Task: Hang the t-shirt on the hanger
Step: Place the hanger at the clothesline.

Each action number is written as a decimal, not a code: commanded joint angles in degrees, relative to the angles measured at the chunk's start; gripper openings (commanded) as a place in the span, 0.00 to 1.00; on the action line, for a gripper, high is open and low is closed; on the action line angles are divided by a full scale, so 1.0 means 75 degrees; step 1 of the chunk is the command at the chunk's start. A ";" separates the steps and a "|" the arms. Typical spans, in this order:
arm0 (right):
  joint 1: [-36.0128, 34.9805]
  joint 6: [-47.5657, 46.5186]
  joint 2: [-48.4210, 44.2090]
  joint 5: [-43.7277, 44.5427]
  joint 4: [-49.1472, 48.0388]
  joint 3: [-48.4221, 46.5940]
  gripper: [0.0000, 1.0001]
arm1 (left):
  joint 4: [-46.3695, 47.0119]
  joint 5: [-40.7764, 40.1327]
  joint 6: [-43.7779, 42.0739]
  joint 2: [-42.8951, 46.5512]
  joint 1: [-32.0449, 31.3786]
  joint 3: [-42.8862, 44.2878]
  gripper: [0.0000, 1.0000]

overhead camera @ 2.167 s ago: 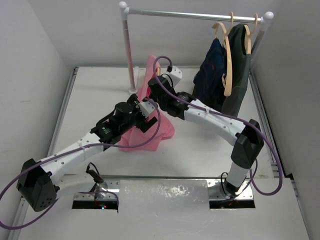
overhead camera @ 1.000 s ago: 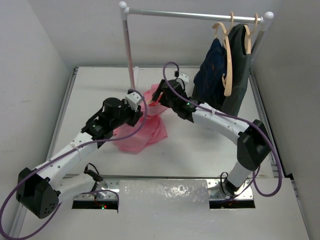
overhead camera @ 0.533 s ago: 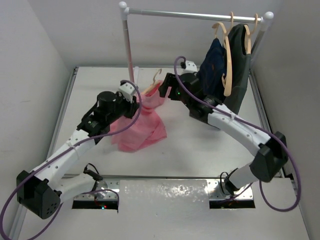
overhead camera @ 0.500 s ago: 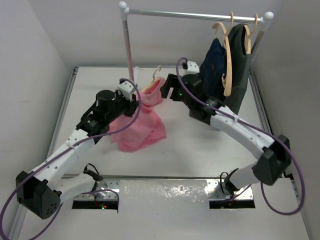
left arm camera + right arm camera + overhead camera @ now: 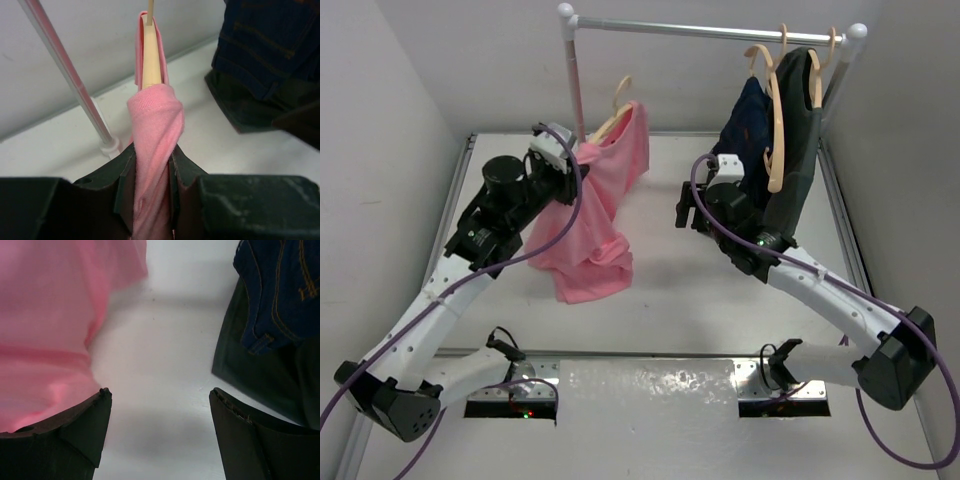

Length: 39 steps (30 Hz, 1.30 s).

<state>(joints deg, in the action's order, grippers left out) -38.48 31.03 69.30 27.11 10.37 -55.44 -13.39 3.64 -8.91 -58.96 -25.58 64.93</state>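
Pink cloth of the t-shirt (image 5: pixel 605 190) hangs bunched over the wooden hanger (image 5: pixel 610 113). Both are raised above the worktop (image 5: pixel 720 300), just beside the left post of the clothes rail (image 5: pixel 578 90). The hanger hook points up, below the rail bar.

The left fingers (image 5: pixel 125 185) are closed narrow on a twisted fold of the t-shirt at one hanger arm. Whether wood lies inside the pinch cannot be told. The right fingers (image 5: pixel 75 430) stand wide apart, hold nothing, and sit between the t-shirt and the navy garment (image 5: pixel 745 135).

Hazards:
- One pinch on cloth appears to carry the whole load. If the fold slides, the hanger can tip out.
- The cloth looks gathered toward one hanger arm, so it may slip off.
- The hook may foul the post.
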 commanded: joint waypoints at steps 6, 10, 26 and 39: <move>-0.0026 0.0222 0.0159 0.0053 -0.0070 0.0513 0.76 | 0.0519 -0.0719 0.0203 0.0197 0.0293 0.1373 0.00; -0.0026 0.0316 0.0100 0.0146 -0.0129 0.0747 0.76 | 0.0484 -0.0778 0.0145 0.0092 0.0481 0.1808 0.00; -0.0026 0.0176 -0.0286 0.0463 -0.0094 0.1005 0.77 | 0.2416 -0.0929 -0.0395 -0.1572 0.0739 0.2652 0.00; -0.0026 0.0234 -0.0497 0.0533 0.0047 0.1193 0.77 | 0.2653 -0.0604 0.0004 -0.2322 0.0962 0.2382 0.00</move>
<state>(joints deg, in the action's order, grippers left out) -38.48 32.58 67.13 30.02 11.29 -46.72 1.83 -2.55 -10.00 -75.50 -18.92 80.68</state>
